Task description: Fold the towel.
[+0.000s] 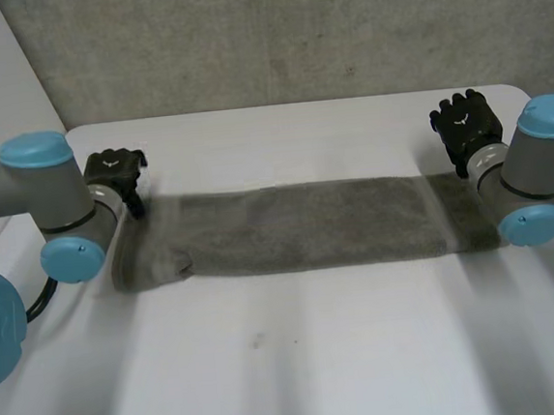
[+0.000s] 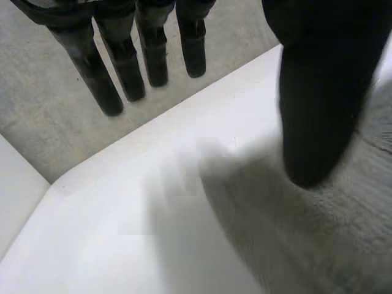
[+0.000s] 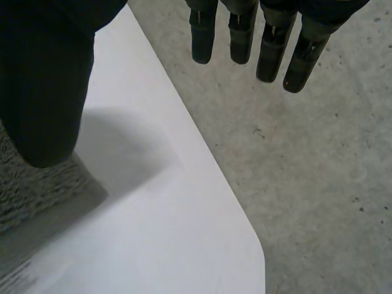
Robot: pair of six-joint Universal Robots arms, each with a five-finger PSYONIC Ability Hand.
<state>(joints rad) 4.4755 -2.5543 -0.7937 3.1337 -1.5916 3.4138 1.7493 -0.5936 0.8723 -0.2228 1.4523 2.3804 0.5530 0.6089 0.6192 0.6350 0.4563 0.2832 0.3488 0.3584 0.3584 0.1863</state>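
We find the towel (image 1: 308,226) flat on the white table (image 1: 301,370), a long strip running from arm to arm. The left hand (image 1: 114,173) hovers at its left far corner and the right hand (image 1: 466,125) at the right. Both have straight fingers and hold nothing. We judge each corner needs a firm pinch. Then lift level and lay end over end, edges matched.

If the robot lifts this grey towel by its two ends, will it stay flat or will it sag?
Probably it sags: the towel lies limp and flat on the table, with a small wrinkle near one end. Its textured pile looks rough, so it likely will not slip in a grasp.
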